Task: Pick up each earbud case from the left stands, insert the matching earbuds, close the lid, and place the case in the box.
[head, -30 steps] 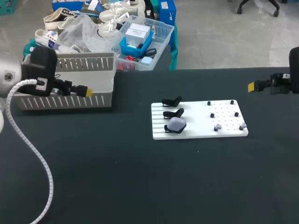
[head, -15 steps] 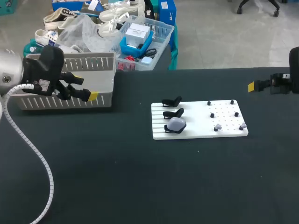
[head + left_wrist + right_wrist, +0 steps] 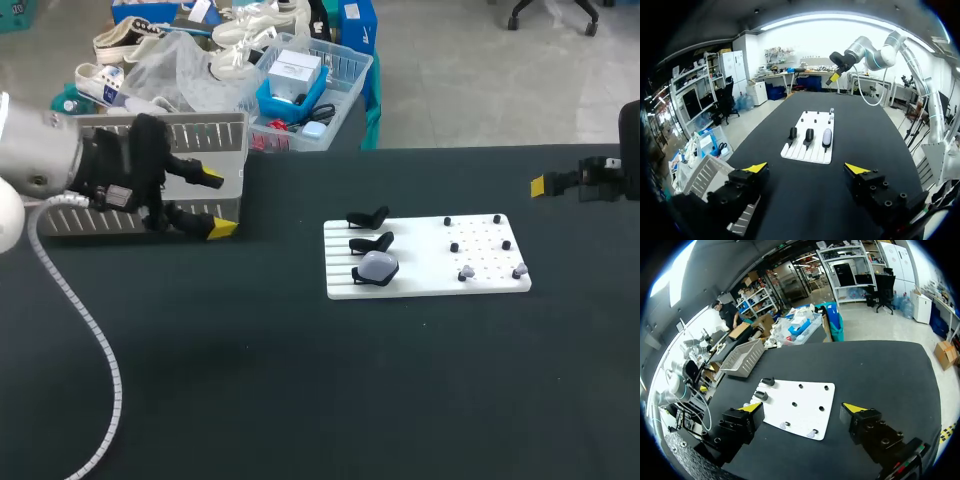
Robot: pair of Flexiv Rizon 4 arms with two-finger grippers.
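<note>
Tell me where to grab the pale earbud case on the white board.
Probably across its rounded sides, coming down from above: the case lies on the nearest black stand, which cradles its underside, so only the top and sides are free.

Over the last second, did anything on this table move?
The left gripper swung rightward across the front of the grey box, toward the white board, open and empty. Nothing was grasped or released. The right gripper, the earbud case on its stand and the board stayed put.
</note>
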